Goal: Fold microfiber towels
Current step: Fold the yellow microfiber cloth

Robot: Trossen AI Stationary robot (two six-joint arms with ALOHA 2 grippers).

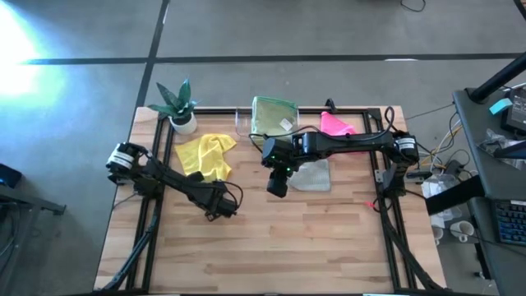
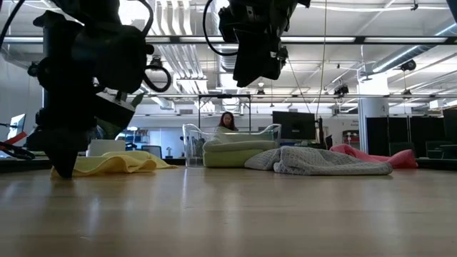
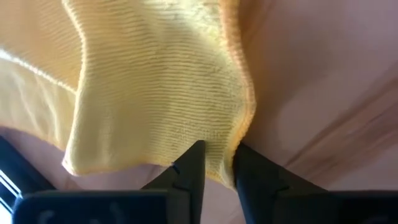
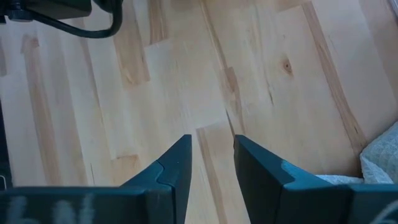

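— High view first: where do the towels lie?

— Yellow towel (image 1: 207, 154) is crumpled at about ten o'clock from the table's (image 1: 329, 238) middle, near a potted plant (image 1: 178, 105). Green towels (image 1: 274, 115) sit in the clear tray (image 1: 243, 123) at twelve o'clock, the pink towel (image 1: 335, 124) at one o'clock, the grey towel (image 1: 312, 174) just below the tray.

— And the arms?

— Left gripper (image 3: 216, 163) pinches the yellow towel's hem between its near-closed fingers (image 3: 193, 163); the low view shows it down at the tabletop. Right gripper (image 4: 212, 163) hangs raised over bare wood beside the grey towel, fingers (image 4: 180, 163) slightly parted, holding nothing.
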